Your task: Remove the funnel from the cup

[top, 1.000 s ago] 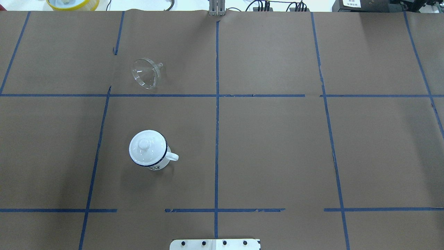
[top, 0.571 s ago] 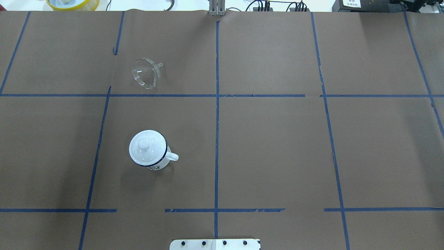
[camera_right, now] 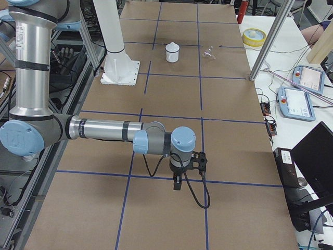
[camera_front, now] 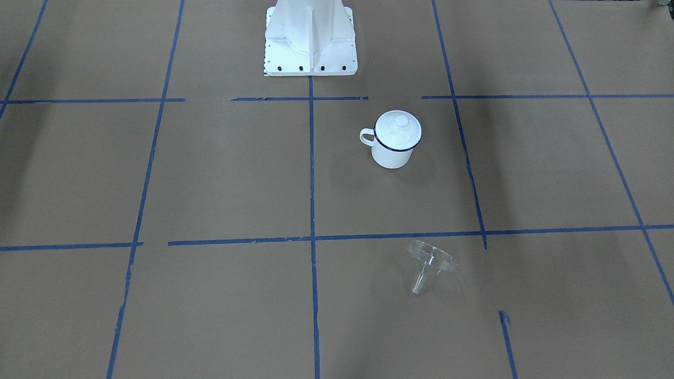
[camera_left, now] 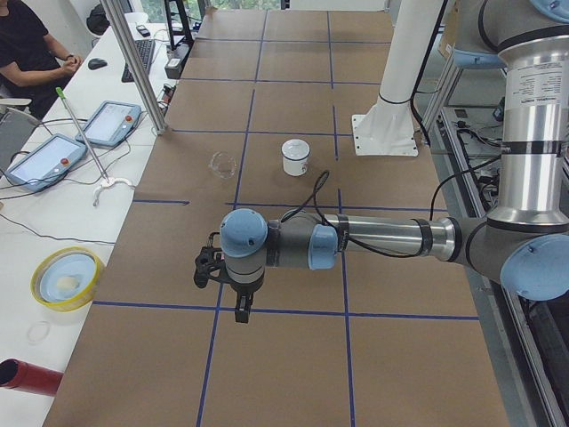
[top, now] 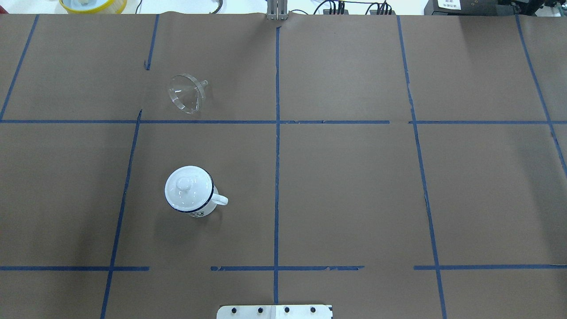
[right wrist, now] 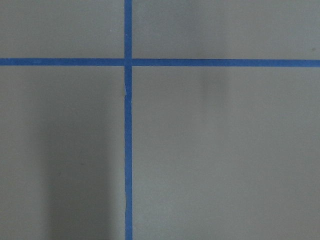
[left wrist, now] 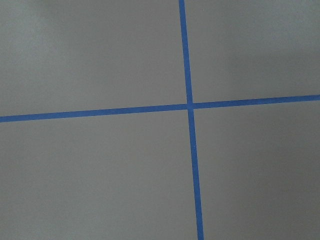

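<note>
The clear funnel (top: 186, 94) lies on its side on the brown paper, far from the robot on its left half, and also shows in the front view (camera_front: 429, 263). The white cup (camera_front: 392, 155) with a dark blue rim stands upright nearer the robot, apart from the funnel. A white domed lid (top: 186, 186) sits on the cup. The left gripper (camera_left: 238, 307) hangs over the table's left end, far from both. The right gripper (camera_right: 178, 183) hangs over the right end. Both show only in the side views, so I cannot tell if either is open or shut.
The robot's white base (camera_front: 310, 42) stands at the near middle edge. A yellow bowl (camera_left: 65, 277), a red cylinder (camera_left: 27, 378), control tablets (camera_left: 44, 160) and a metal pole (camera_left: 133, 62) sit along the far side. A person (camera_left: 27, 44) sits beyond them.
</note>
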